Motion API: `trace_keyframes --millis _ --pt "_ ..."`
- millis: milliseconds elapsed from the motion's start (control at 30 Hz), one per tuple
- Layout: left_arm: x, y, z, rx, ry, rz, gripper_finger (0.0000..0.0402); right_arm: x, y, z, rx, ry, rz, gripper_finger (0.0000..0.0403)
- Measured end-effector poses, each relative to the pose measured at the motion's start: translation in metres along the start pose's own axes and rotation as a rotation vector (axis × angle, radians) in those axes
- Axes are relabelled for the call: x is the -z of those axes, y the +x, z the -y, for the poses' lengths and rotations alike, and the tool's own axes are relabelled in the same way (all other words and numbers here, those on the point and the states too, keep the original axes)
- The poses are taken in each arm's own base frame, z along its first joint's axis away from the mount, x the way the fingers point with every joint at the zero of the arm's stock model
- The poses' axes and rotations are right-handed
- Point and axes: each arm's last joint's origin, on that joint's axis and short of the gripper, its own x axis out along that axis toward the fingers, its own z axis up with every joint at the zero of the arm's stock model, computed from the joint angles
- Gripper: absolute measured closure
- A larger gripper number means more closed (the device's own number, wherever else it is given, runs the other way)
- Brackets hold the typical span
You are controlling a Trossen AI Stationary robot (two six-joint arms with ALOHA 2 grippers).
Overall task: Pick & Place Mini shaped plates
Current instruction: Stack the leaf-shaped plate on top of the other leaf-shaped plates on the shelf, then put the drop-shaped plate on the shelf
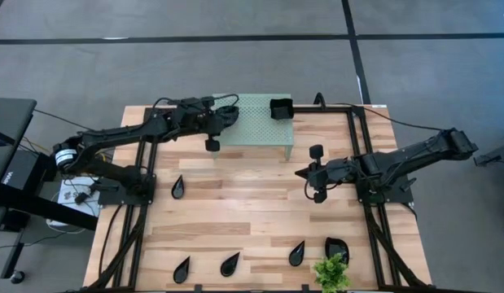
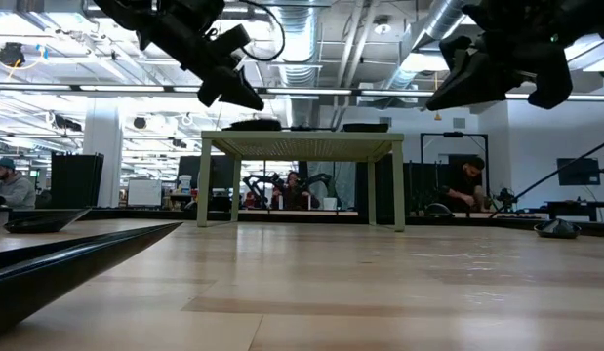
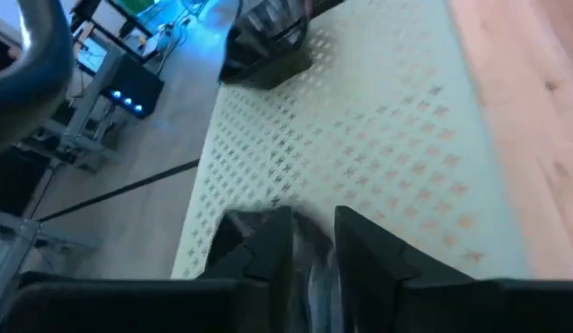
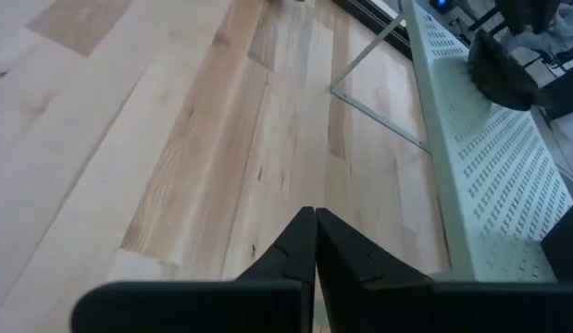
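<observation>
Big open workshop kind of space. The floor [image 1: 235, 49] is grey concrete with dark seam lines running across it. The desk [image 1: 252, 220] is light wood planks with a black rail frame around the edges. Looking level across it, the ceiling [image 2: 321, 39] is all exposed: silver ducts, pipes and long strip lights, pretty bright overall. White columns [image 2: 101, 146] stand further back, plus dark monitors and equipment racks. A few people [image 2: 467, 190] sit or crouch at stations back there. A black side table [image 1: 11, 122] stands just off the desk's edge.
</observation>
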Motion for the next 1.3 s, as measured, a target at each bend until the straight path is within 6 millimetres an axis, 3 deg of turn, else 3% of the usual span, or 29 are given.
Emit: trace_keyframes --millis 267,500,667,833,1000,1300 --pt "-0.023 -0.005 0.025 -0.069 -0.005 -0.037 0.0303 0.0 0.0 0.0 0.003 0.001 -0.001 0.0401" --pt "-0.064 -0.025 0.082 0.175 -0.239 0.135 0.0303 -0.01 0.002 0.004 0.046 0.092 0.092 0.0401" --pt "-0.075 -0.044 0.131 0.353 -0.353 0.148 0.0303 -0.018 0.01 0.002 0.039 0.145 0.158 0.0395" --pt "-0.071 -0.067 0.175 0.495 -0.451 0.05 0.0303 -0.017 0.027 -0.012 -0.011 0.112 0.111 0.0351" --pt "-0.056 -0.084 0.205 0.448 -0.54 -0.072 0.0306 -0.024 0.042 -0.017 -0.014 0.121 0.101 0.0299" --pt "-0.006 -0.089 0.217 0.203 -0.617 -0.382 0.0307 -0.043 0.043 -0.019 -0.047 0.215 0.063 0.0247"
